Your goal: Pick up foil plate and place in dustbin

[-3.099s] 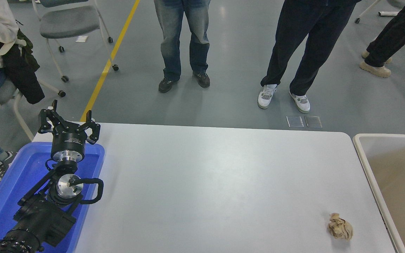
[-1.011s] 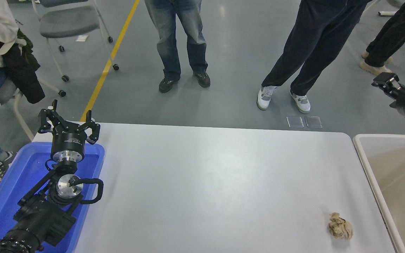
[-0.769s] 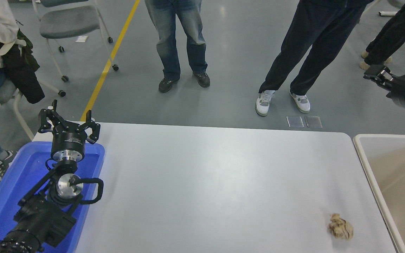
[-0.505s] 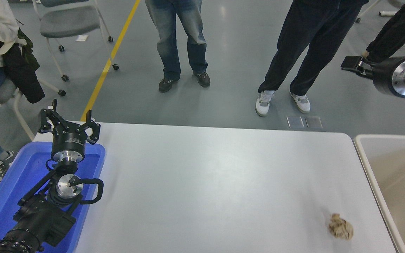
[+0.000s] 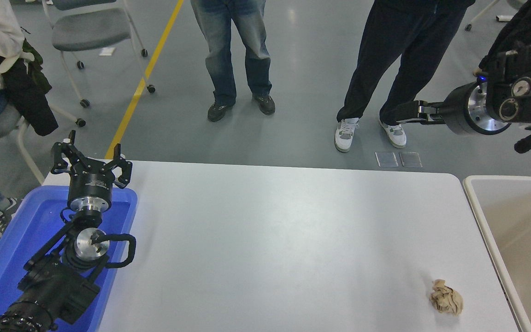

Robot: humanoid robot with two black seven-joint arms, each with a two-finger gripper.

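Two arms in view. Right gripper (image 5: 408, 113) hangs high beyond the table's (image 5: 270, 240) far right corner, edge-on; cannot tell its state. Left gripper (image 5: 91, 159) parked over blue tub (image 5: 12, 244), fingers spread. Dustbin (image 5: 477, 203) at right; foil plate not visible.

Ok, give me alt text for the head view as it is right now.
The right arm's pincer hangs empty above the floor beyond the white table, pointing left, away from the beige dustbin at the table's right end. No foil plate shows; a paper wad lies near the bin, and the left pincer is parked open over a blue tub.
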